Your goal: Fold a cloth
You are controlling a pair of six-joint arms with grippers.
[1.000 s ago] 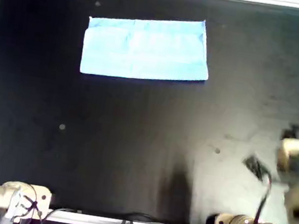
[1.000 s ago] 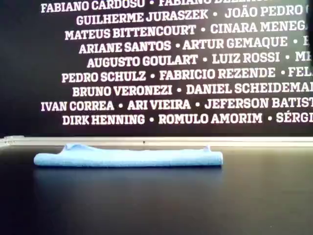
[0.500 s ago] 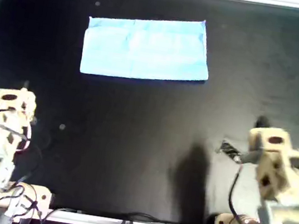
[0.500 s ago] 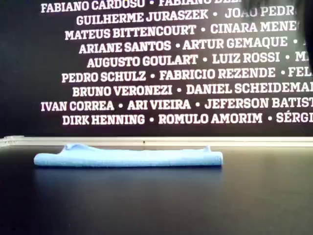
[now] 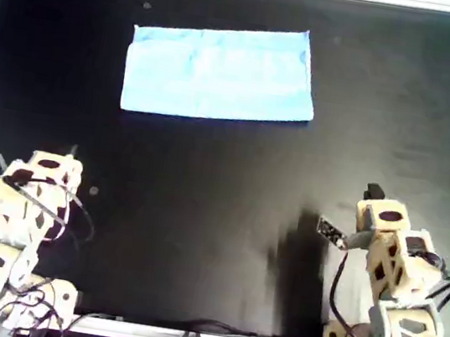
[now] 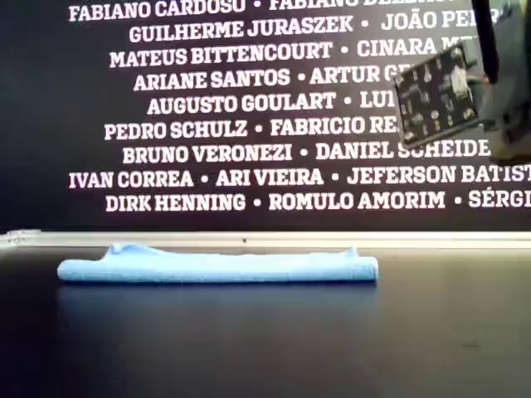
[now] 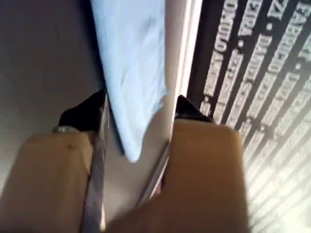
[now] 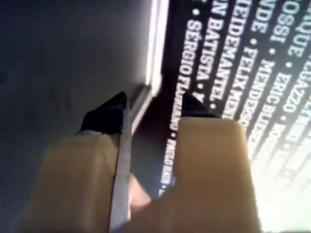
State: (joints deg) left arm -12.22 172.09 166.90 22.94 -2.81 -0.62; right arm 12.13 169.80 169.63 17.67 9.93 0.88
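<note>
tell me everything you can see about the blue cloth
The cloth is thin, plain light-blue fabric with faint crease lines, lying as a flat rectangle on the black table toward the overhead view's top, near the metal rim. In the exterior view it looks low and layered, seemingly folded, with rounded ends. Nothing but the table touches it; both grippers are well away.

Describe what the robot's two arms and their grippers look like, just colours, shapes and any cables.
Both arms are built from blocky cream-tan segments with dark oval cut-outs, and thin black cables loop along them. The left gripper and right gripper each have wide tan fingers tipped with black pads. The arm at the overhead view's right carries a small dark circuit board.
</note>
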